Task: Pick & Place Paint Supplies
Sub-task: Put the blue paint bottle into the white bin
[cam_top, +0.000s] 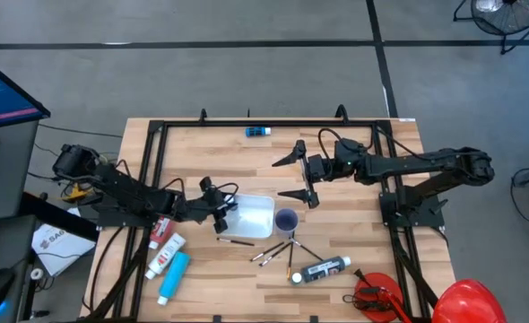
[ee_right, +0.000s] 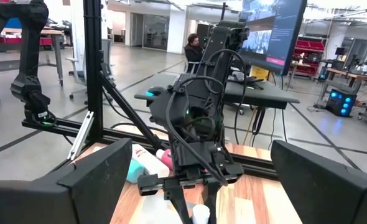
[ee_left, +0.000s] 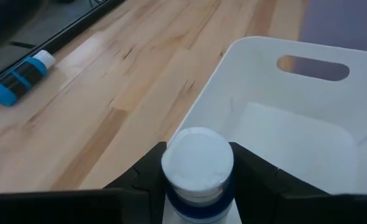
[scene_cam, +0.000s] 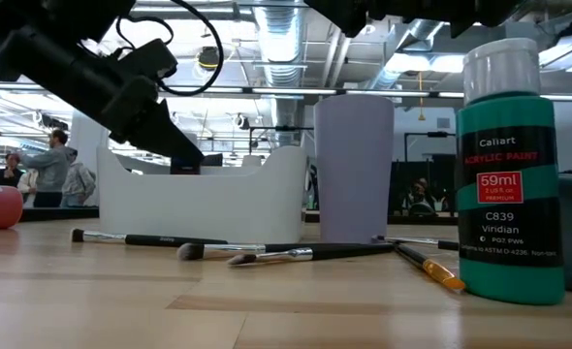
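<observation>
While the high view shows only dark fingers at the rim of the white bin (cam_top: pixel 254 215), the left wrist view reveals what they hold: the left gripper (ee_left: pixel 197 177) is clamped on a white-capped bottle with a blue band (ee_left: pixel 198 169), poised at the bin's edge. From above, the left gripper (cam_top: pixel 221 213) sits at nine o'clock of the bin, near table centre. The right gripper (cam_top: pixel 298 176) hangs at about one o'clock from the bin with its fingers spread wide and nothing between them; its own wrist view looks across at the left arm. At three o'clock of the bin stands a purple cup (cam_top: pixel 286 219), and thin brushes (cam_top: pixel 278 252) lie scattered at five o'clock of it. The low view alone lets the label be read on a green bottle (scene_cam: pixel 512 165): acrylic paint, Viridian. The high view shows a black tube with a white cap (cam_top: pixel 320 270) at five o'clock of the bin, a red tube (cam_top: pixel 160 231), a white bottle with a red label (cam_top: pixel 165 256) and a light blue bottle (cam_top: pixel 173 276) together at seven o'clock, and a small blue tube (cam_top: pixel 257 132) alone at twelve.
</observation>
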Robot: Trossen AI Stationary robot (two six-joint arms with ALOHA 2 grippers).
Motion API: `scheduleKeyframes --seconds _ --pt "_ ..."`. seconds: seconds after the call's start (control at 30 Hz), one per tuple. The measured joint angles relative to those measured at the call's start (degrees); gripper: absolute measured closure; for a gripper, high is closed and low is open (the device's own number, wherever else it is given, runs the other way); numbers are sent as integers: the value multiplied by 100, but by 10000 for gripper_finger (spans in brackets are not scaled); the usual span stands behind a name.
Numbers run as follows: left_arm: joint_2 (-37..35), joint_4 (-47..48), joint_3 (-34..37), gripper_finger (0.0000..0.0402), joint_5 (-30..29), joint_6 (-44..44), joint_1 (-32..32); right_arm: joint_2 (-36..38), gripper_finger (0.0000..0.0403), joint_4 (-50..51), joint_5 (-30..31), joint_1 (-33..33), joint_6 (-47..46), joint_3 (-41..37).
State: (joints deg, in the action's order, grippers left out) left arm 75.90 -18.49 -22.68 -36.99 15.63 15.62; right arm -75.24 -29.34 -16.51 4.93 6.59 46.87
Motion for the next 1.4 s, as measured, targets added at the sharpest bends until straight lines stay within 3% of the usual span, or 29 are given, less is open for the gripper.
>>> scheduleKeyframes --seconds 0.27,0.93,1.4 --pt "0 9 0 273 293 10 0 -2 26 22 0 0 1 0" --pt "138 198 24 271 227 165 -258 -4 26 43 7 50 -4 0" --pt "151 196 42 214 223 183 -256 -4 26 44 7 50 -15 0"
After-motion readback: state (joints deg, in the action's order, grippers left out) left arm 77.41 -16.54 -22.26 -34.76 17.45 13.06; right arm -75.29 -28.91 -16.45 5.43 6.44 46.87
